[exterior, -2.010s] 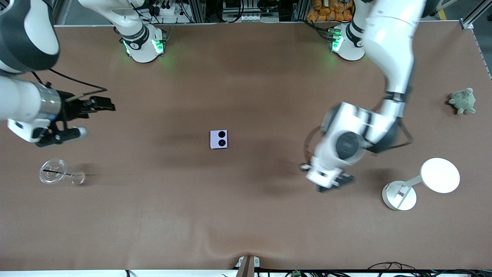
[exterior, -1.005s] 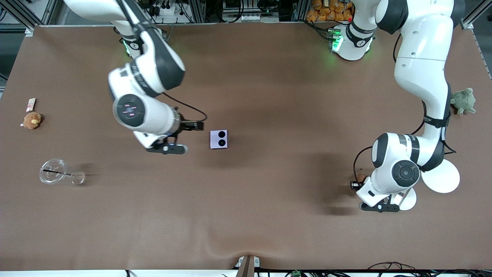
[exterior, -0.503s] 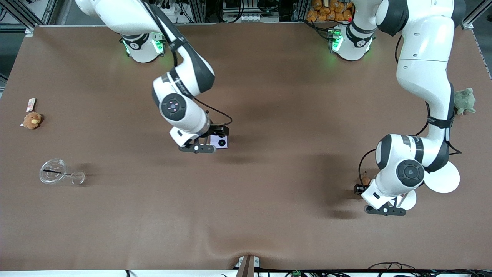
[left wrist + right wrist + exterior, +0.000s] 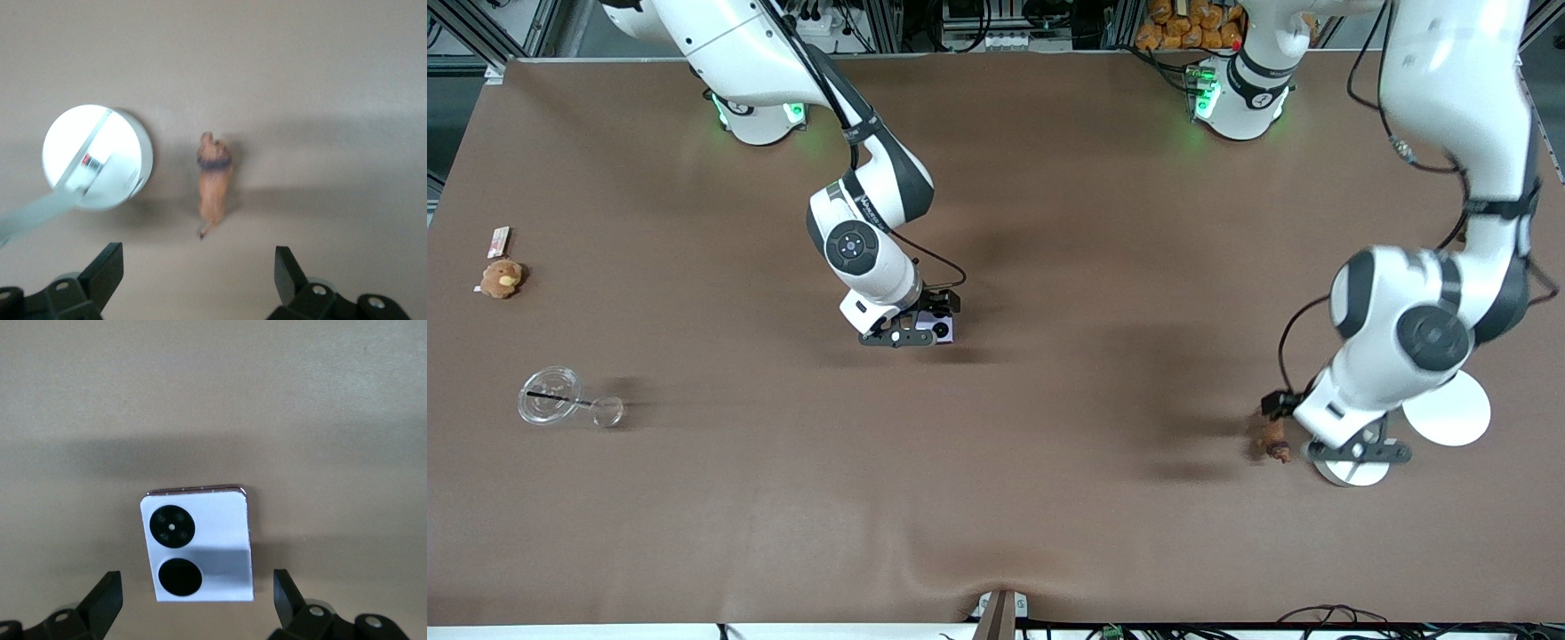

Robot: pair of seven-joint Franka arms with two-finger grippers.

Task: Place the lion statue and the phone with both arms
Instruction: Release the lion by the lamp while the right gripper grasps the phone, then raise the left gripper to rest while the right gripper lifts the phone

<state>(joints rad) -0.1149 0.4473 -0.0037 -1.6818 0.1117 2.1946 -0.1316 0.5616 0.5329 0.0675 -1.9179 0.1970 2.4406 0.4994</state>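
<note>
The phone (image 4: 941, 330), pale lavender-white with two black circles, lies flat at the table's middle. My right gripper (image 4: 900, 338) hovers open just over it. In the right wrist view the phone (image 4: 200, 547) lies between the two spread fingertips (image 4: 107, 597) of the right gripper (image 4: 197, 605). The lion statue (image 4: 1273, 442), small and brown, sits on the table beside the white stand's base. My left gripper (image 4: 1360, 453) is open and empty over that base. In the left wrist view the lion (image 4: 215, 183) sits apart from the open left gripper (image 4: 197, 277).
A white stand with a round disc (image 4: 1449, 411) and round base (image 4: 100, 157) stands toward the left arm's end. A green plush turtle (image 4: 1498, 233) lies farther from the camera. A tan plush toy (image 4: 500, 277), a small card (image 4: 498, 241) and a clear wine glass lie toward the right arm's end.
My right arm swung from its end of the table to over the phone. My left arm moved from mid-table to the white stand and rose; the lion now sits clear of it.
</note>
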